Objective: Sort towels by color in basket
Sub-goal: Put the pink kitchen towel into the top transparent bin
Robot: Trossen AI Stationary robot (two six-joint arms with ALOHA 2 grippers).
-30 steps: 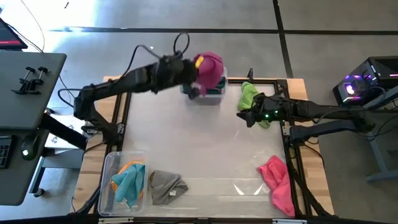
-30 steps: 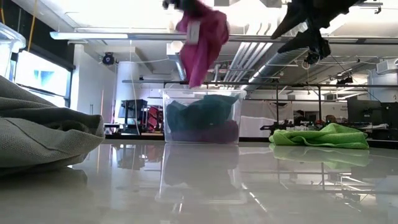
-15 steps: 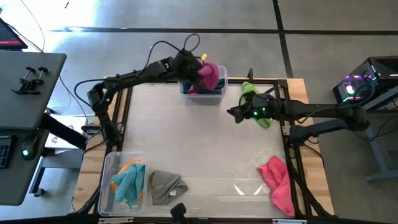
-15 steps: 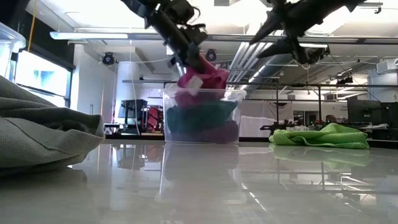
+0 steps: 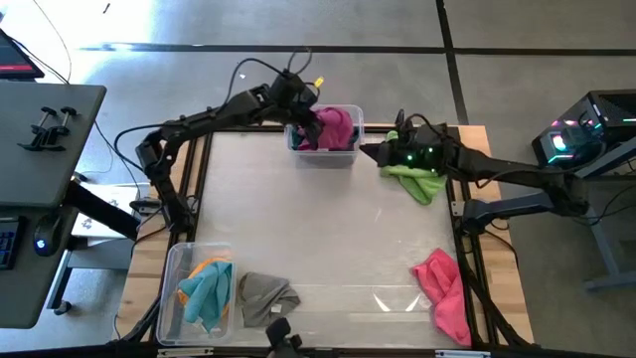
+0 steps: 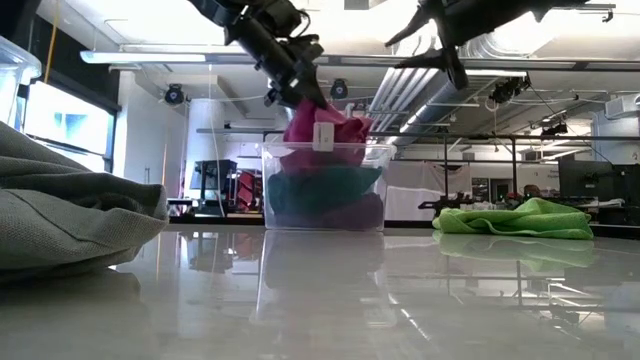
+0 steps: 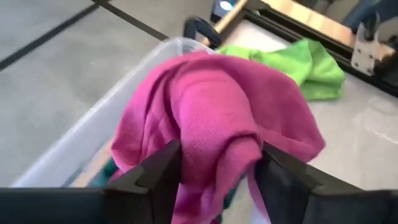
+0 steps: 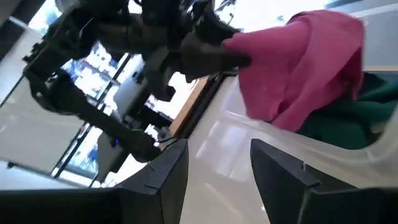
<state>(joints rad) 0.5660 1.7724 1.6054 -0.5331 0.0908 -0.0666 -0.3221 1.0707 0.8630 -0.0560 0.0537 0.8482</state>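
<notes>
- We see the left gripper (image 5: 310, 117) over the clear bin (image 5: 325, 154) at the counter's far edge, its fingers (image 7: 158, 171) opening to release the magenta towel (image 5: 335, 127).
- The magenta towel is bunched into a soft rounded lump, heaped above the bin's rim; in the low view its bulk (image 6: 322, 128) stands taller than the rim, with a small white tag (image 6: 323, 136) hanging on the front.
- Under it in the bin lie a dark green towel (image 6: 325, 185) and, at the bottom, a purple towel (image 6: 345, 214), both crumpled behind the transparent plastic wall.
- We find the right gripper (image 5: 370, 152) held in the air just beside that bin, its fingers (image 8: 283, 171) spread apart and holding nothing.
- Below the right arm the lime towel (image 5: 417, 175) lies rumpled on the glossy white counter (image 5: 328, 229), its long axis running from the far edge toward the near right.
- At the near right lies a pink towel (image 5: 443, 288), elongated along the counter's right edge.
- At the near left, a second clear bin (image 5: 175, 288) holds an orange towel (image 5: 207, 267) and a cyan towel (image 5: 207, 294); a grey towel (image 5: 266, 296) sits crumpled just beside it.
</notes>
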